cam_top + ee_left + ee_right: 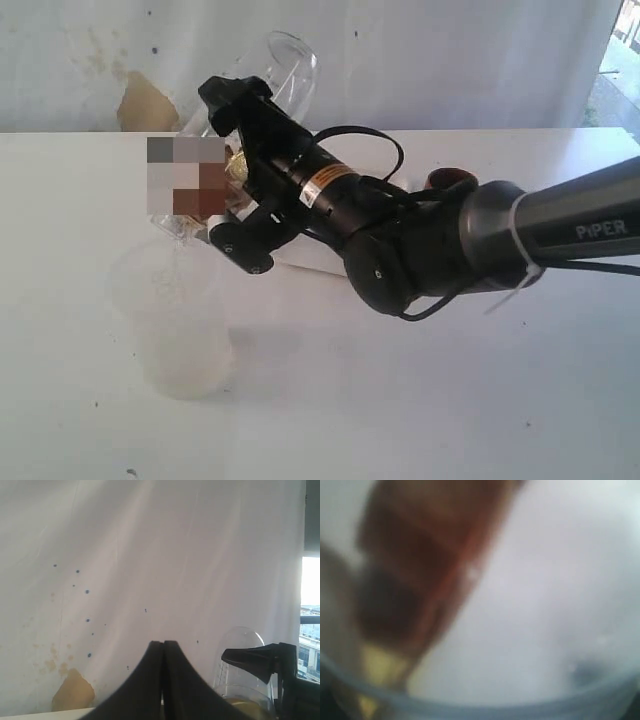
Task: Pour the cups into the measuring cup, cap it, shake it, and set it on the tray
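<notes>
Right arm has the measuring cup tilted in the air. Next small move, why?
Probably level the right gripper so the measuring cup stands upright: it's held tilted above the table with yellowish liquid inside, and a cap isn't discernible.

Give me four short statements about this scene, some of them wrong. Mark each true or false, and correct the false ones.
1. The right pincer holds the clear measuring cup tilted, off the table. True.
2. The frosted white cup lies on its side. False: it stands upright on the table, mouth up.
3. The left pincer is spread wide open. False: its fingers are pressed together, with nothing between them.
4. Part of a brown wooden cup shows behind the right arm. True.
</notes>
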Motion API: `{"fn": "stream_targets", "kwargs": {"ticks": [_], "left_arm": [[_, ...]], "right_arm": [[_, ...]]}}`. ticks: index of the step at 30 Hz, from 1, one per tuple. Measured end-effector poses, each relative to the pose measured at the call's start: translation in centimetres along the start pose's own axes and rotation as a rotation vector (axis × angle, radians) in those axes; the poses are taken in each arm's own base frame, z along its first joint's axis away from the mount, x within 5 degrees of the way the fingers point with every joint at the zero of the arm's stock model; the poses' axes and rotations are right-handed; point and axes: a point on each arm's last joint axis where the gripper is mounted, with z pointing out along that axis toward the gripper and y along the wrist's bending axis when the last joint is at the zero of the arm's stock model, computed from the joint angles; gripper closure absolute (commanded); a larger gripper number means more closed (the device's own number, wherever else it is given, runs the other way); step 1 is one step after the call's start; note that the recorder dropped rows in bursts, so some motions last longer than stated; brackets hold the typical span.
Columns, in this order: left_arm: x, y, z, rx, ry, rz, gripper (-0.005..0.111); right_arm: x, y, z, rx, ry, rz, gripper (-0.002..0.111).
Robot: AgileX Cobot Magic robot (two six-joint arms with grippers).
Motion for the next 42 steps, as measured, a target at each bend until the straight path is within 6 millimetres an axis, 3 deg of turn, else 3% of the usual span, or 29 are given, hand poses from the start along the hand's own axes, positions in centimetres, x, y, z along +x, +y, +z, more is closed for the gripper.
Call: {"fn": "stream_targets", "kwargs": {"ticks": [42], "left_arm": [[0.15,-0.10,0.00,0.011,0.016,0.000,0.107]], "right_arm": [[-0.57,-0.24,0.58,0.058,-0.061,-0.079,0.108]]}}
